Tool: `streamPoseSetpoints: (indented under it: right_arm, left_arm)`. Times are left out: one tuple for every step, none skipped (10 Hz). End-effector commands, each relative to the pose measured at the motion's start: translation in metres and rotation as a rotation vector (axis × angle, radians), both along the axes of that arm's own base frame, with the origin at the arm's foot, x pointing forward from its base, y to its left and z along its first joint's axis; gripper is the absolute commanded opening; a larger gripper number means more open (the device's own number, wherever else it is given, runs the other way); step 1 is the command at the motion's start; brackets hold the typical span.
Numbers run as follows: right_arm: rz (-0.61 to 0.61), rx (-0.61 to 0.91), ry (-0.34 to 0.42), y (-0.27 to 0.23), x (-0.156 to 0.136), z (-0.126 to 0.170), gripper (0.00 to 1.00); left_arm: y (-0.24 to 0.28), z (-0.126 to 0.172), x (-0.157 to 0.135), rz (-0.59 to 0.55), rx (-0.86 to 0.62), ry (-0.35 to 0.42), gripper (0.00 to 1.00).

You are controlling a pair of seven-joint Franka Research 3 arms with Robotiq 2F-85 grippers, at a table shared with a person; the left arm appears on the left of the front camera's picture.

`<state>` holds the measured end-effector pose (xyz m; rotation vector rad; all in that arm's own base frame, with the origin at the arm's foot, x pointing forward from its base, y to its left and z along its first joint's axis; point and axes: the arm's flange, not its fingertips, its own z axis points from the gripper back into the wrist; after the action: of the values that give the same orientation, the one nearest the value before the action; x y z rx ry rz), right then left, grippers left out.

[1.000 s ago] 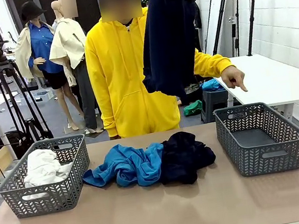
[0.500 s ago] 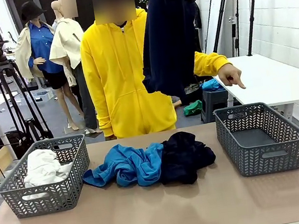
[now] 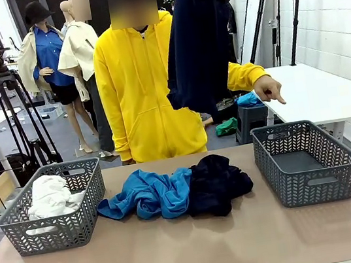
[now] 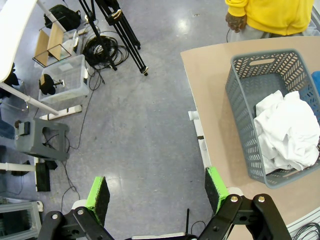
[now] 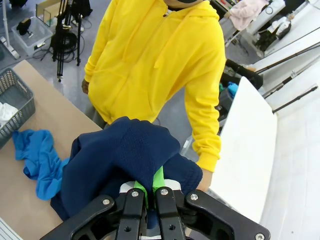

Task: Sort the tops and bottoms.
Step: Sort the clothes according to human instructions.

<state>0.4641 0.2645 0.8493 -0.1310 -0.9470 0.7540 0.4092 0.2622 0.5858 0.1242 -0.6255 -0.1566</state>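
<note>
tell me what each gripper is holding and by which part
The right gripper is shut on a dark navy garment, pinching a bunched fold at its top; the rest hangs free. The left gripper is open and empty.

— What do we see of the tops?
— We find the white top (image 3: 49, 195) crumpled inside the left basket (image 3: 18, 228). The bright blue top (image 3: 148, 194) lies bunched on the table (image 3: 194, 254), near its middle.
— And the bottoms?
— One dark navy bottom (image 3: 215, 184) sits in a soft heap, touching the blue top's right edge. The other navy bottom (image 3: 197, 45) hangs limp high over the table, pinched at its upper end in the right gripper (image 5: 151, 184).
</note>
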Motion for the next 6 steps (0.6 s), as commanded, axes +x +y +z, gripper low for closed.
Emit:
streamPoseSetpoints:
  right_arm:
    - [-0.001,0.002,-0.004,-0.001,-0.001,0.002,0.0]
    - [-0.001,0.002,-0.004,-0.001,-0.001,0.002,0.0]
    - [-0.001,0.002,-0.004,-0.001,-0.001,0.002,0.0]
    - [-0.001,0.002,-0.004,-0.001,-0.001,0.002,0.0]
    - [0.0,0.0,0.0,0.0,0.0,0.0,0.0]
    - [-0.034,-0.039,0.004,-0.013,0.001,-0.003,0.0]
  left_arm:
    - [0.002,-0.001,-0.003,-0.008,0.01,0.002,1.0]
    - [0.002,-0.001,-0.003,-0.008,0.01,0.002,1.0]
    - [0.002,-0.001,-0.003,-0.008,0.01,0.002,1.0]
    - [0.002,-0.001,-0.003,-0.008,0.01,0.002,1.0]
    - [0.002,-0.001,-0.003,-0.008,0.01,0.002,1.0]
    - [0.002,-0.001,-0.003,-0.008,0.01,0.002,1.0]
